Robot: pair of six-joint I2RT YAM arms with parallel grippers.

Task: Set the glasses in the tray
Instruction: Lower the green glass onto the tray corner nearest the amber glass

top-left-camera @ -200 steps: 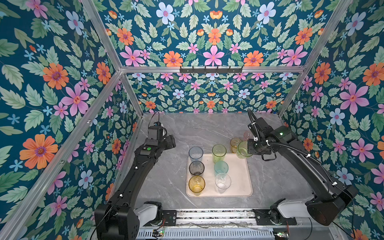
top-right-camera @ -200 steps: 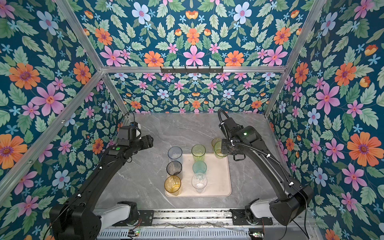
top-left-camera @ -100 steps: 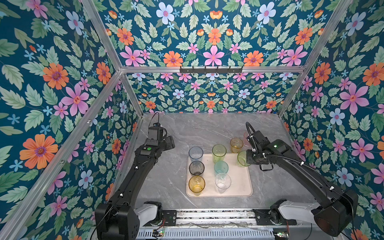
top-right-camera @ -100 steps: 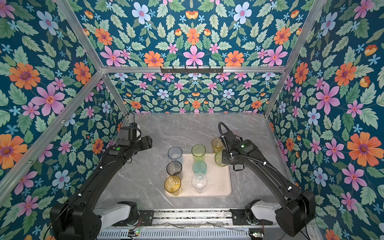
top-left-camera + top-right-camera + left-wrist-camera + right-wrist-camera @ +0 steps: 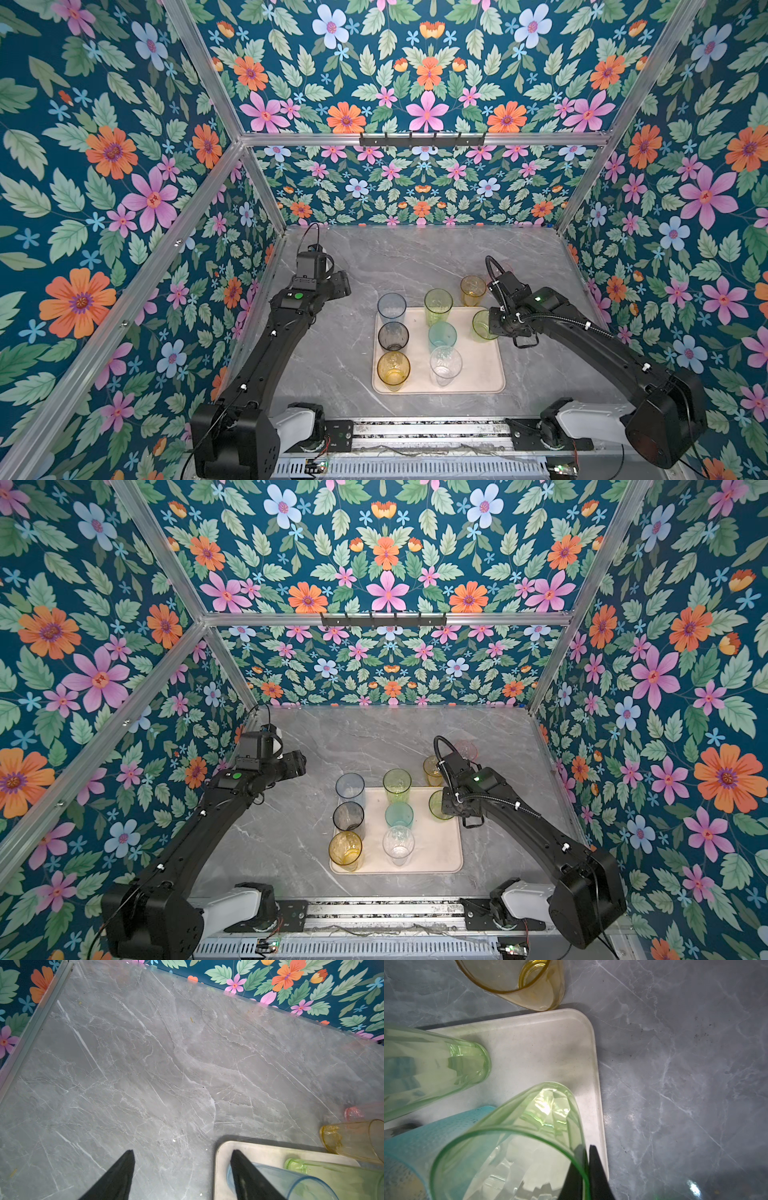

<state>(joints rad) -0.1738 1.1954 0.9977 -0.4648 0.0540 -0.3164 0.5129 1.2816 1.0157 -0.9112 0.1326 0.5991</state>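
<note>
— What does the right end effector (image 5: 585,1148) have?

— It is clamped on the rim of the green glass (image 5: 508,1147), one black prong inside the wall and one outside. The glass sits mouth up under it, over a corner of the tray (image 5: 539,1043). I cannot tell whether its base touches the tray.

— And close around that grip?

— Just beside the held glass, further into the tray, stand the teal glass (image 5: 425,1136) and the tall yellow-green glass (image 5: 425,1068). Near the end effector, just past the tray's edge, the amber glass (image 5: 519,980) stands on the grey surface (image 5: 675,1064). In a top view a pink glass (image 5: 466,749) shows behind that arm's wrist, also on the surface.

— What about the rest of the tray?

— Farther from the right end effector, both top views show the clear glass (image 5: 445,363) beyond the teal one. Along the tray's opposite side the blue glass (image 5: 391,307), the smoke-grey glass (image 5: 393,336) and the yellow glass (image 5: 393,369) stand in a line. All of them are upright.

— And the left end effector (image 5: 182,1152)?

— Its prongs are spread wide and hold nothing. It hovers over bare surface, well apart from the right end effector. The blue glass, at the tray's corner, is the nearest thing to it, and the two do not touch.
</note>
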